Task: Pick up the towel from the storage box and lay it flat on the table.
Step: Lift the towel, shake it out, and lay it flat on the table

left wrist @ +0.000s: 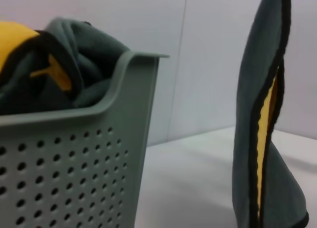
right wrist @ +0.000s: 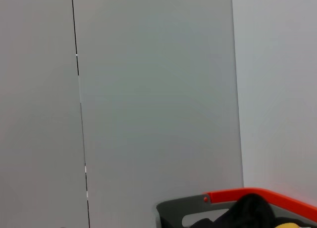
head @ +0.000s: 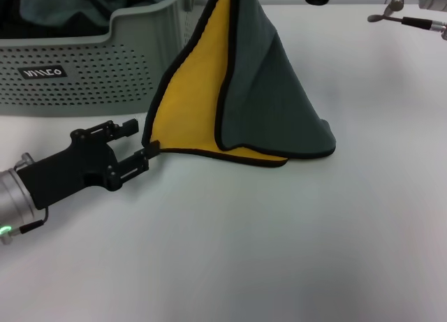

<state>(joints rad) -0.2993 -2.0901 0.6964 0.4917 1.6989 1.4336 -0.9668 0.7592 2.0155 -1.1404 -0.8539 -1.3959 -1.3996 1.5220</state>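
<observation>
towel point(head: 279, 91): top is being cut off, lower hem hanging free above worktop point(head: 279, 252)
left claw point(head: 140, 142): open, lower finger touching the hem corner
right claw: closed, most likely holding the towel

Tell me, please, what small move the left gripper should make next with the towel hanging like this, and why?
Probably close the left gripper on the towel corner: its open fingers bracket that black-edged corner, while the rest hangs from above, lower edge clear of the table.

Left hand point(head: 140, 144): matte black blocky body, thin black fingers, silver cylindrical wrist with small green light. Right arm near storage box point(head: 84, 77): black housing, silver metal fittings.
</observation>
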